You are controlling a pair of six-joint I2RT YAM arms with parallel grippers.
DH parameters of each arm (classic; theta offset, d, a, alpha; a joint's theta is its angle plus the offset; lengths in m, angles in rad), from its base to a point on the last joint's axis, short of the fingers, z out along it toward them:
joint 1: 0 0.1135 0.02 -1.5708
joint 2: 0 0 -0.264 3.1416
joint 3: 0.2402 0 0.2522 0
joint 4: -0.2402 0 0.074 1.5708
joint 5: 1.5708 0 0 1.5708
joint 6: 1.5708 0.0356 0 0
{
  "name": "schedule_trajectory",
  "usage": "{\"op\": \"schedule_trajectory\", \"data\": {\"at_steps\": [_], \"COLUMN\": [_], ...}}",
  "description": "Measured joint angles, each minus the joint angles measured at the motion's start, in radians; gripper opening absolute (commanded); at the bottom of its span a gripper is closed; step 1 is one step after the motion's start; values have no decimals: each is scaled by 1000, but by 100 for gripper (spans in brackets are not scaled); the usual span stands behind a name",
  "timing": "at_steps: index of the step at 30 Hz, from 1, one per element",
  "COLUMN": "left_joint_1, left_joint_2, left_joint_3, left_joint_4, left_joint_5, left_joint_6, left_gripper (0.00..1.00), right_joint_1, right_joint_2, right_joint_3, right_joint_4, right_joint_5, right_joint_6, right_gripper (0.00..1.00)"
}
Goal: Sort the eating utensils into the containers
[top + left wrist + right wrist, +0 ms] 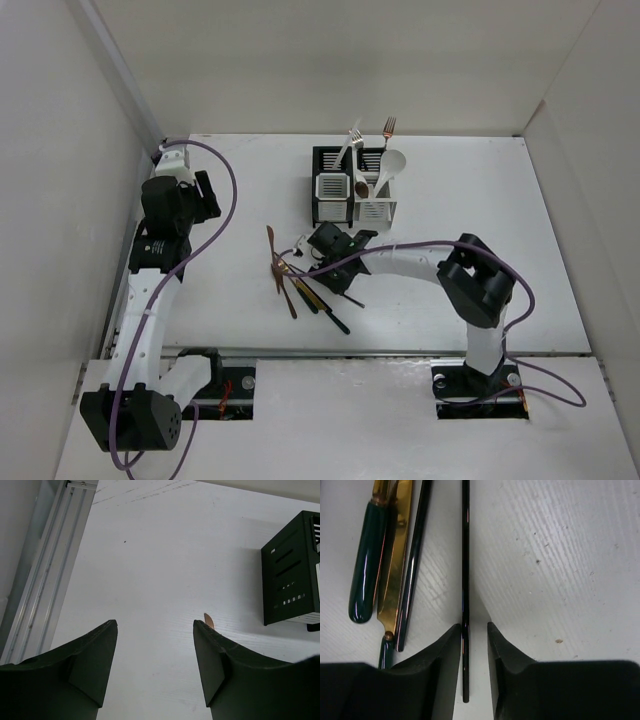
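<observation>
Left wrist view: my left gripper (155, 623) is hanging open above the desk (165, 555), fingers (90, 665) spread wide, holding nothing and touching nothing. A copper tip (209, 621) is showing just beside the right-hand finger. The black slotted frame (290, 580) of the containers is standing at the right edge.

Right wrist view: my right gripper (474, 626) is sitting low over the desk, open only to a narrow gap, straddling a black chopstick (465, 570). A sliver of desk is showing beside the chopstick, so it is not clamped. A second black chopstick (413, 565), a gold piece (396, 565) and a dark green handle (367, 570) are lying to the left.

Top view: the white container (332, 186) is holding a silver fork (351, 140). The silver-grey container (376, 208) is holding a copper fork (388, 128) and a white soup spoon (393, 165). The loose utensils (296, 285) are lying near the containers.
</observation>
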Motion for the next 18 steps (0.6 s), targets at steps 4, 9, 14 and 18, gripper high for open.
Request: {"op": "schedule_trajectory", "data": {"at_steps": [4,9,14,18], "left_joint_1": [0,0,0,0], "left_joint_2": [0,0,0,0], "left_joint_3": [0,-1,-3,-3], "left_joint_4": [0,0,0,0], "left_joint_5": [-8,-19,-22,-27], "left_joint_6": [0,-2,-3,-3], "left_gripper": [59,59,59,60], "right_joint_1": [10,19,31,37], "right_joint_2": [21,24,-9,-58], "right_joint_3": [25,26,-20,-84], "right_joint_4": [16,26,69,87], "right_joint_5": [16,47,98,138], "right_joint_6": [30,64,93,108], "right_gripper": [0,0,0,0]}}
